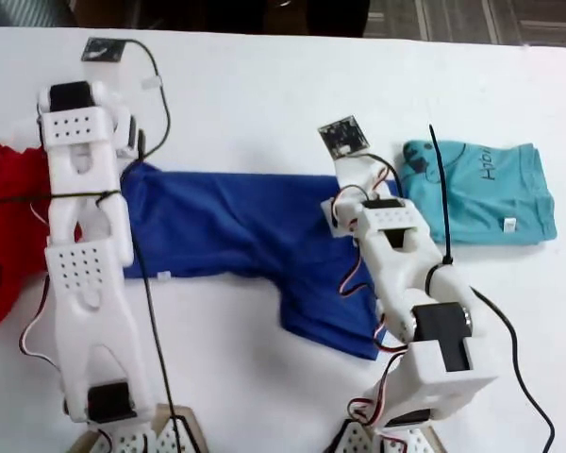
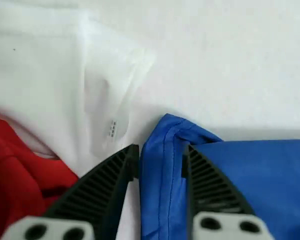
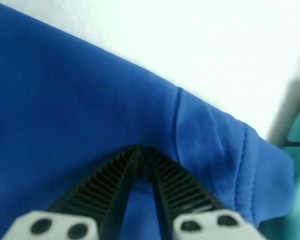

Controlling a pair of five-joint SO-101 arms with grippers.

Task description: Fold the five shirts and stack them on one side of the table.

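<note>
White table (image 1: pixel 264 85) holds a blue shirt (image 1: pixel 226 222) and folded teal shirt (image 1: pixel 491 193).

In end effector (image 2: pixel 160 154) — blue shirt (image 2: pixel 255 170) edge

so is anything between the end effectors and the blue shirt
Nothing visible. The left end effector has an edge of the blue shirt between its fingers, and the right end effector is closed on its fabric.

Blue shirt (image 1: pixel 236 222) lies spread between folded teal shirt (image 1: pixel 481 193) and red shirt (image 1: pixel 5 264).
</note>
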